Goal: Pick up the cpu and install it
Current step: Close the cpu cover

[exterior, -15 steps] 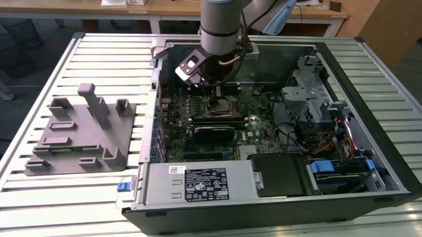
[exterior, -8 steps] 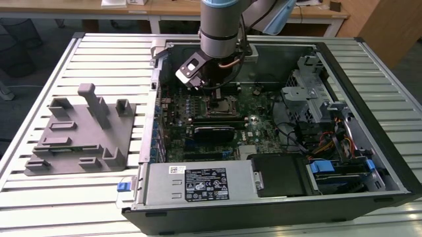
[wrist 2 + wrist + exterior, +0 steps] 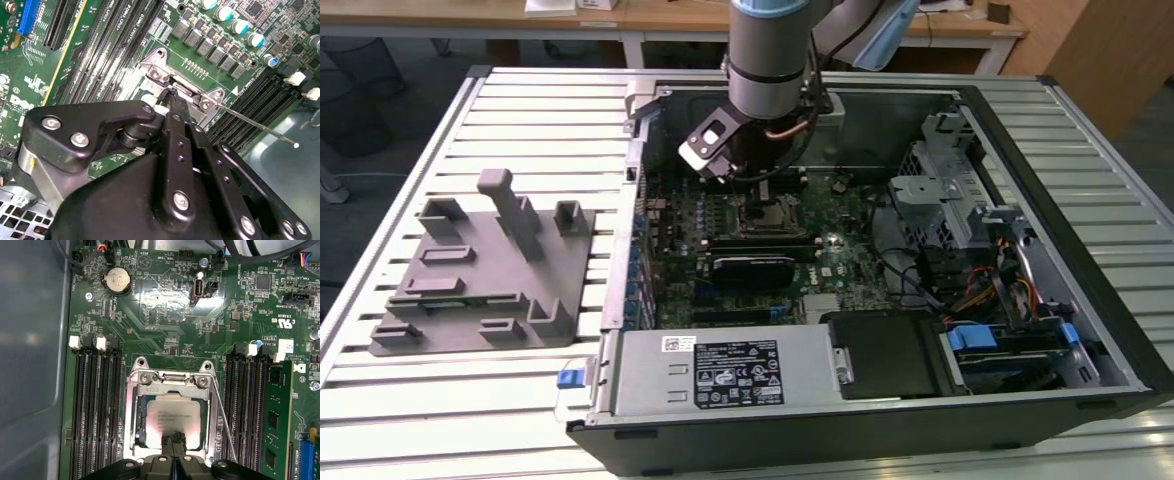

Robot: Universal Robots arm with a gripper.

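Cpu (image 3: 172, 416) seen lying flat inside metal-framed socket (image 3: 134, 405) on motherboard (image 3: 165, 315). Gripper (image 3: 173, 439) held directly above cpu, fingers pressed together, tips at cpu's edge. Grey plastic tray (image 3: 467, 280) set beside opened computer case (image 3: 1087, 200).

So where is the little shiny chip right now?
In the first wrist view the cpu lies in the metal-framed socket on the motherboard, between two banks of memory slots, with the pincer at one edge.
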